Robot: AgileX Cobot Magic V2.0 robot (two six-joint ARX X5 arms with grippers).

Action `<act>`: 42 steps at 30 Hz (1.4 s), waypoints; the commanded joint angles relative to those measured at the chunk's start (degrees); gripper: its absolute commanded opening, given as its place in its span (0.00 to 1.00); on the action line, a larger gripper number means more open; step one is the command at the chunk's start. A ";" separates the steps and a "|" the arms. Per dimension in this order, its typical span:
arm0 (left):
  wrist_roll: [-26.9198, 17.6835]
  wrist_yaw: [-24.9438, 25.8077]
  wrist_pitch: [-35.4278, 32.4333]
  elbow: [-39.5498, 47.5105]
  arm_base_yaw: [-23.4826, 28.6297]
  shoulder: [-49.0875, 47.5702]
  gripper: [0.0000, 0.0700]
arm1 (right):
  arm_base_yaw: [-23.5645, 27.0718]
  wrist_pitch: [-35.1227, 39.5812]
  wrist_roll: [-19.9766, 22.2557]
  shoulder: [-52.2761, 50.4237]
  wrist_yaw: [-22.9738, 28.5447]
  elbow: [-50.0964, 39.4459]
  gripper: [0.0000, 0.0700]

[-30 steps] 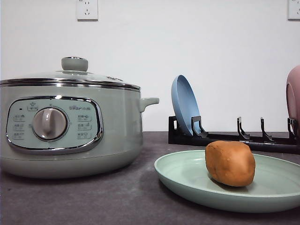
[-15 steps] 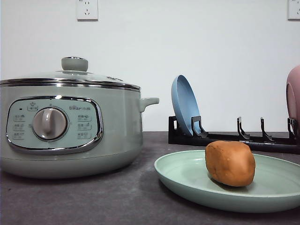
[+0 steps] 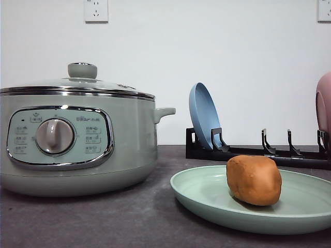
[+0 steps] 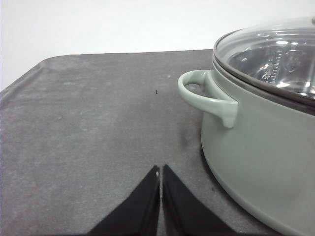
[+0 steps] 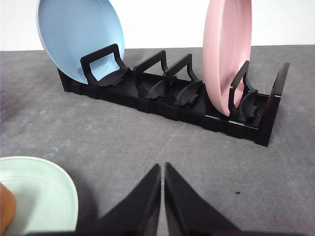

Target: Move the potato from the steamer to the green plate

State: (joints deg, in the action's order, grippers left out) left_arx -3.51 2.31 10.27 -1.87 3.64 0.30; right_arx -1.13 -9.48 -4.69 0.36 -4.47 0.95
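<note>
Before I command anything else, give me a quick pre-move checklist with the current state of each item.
1. Potato on the green plate: ok, it rests inside the rim, nothing holding it.
2. Steamer lid seated: ok, the glass lid sits on the chrome rim.
3. Left gripper empty: ok, fingers together over bare table beside the steamer's side handle.
4. Right gripper empty: ok, fingers together, between the green plate and the black rack.
5. Blue plate and pink plate upright in the rack: ok.
6. Potato still in the steamer: no, it is on the green plate.
</note>
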 commanded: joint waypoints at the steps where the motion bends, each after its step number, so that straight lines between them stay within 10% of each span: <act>1: 0.11 0.00 0.45 1.18 0.11 -0.11 0.00 | -0.15 0.46 0.04 -0.15 0.02 -0.31 0.00; 42: 0.11 0.00 0.45 1.18 0.11 -0.11 0.00 | -0.15 0.46 0.04 -0.15 0.01 -0.31 0.00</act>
State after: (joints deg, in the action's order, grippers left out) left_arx -3.52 2.31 10.28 -1.87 3.64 0.30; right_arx -1.13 -9.48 -4.69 0.36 -4.47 0.95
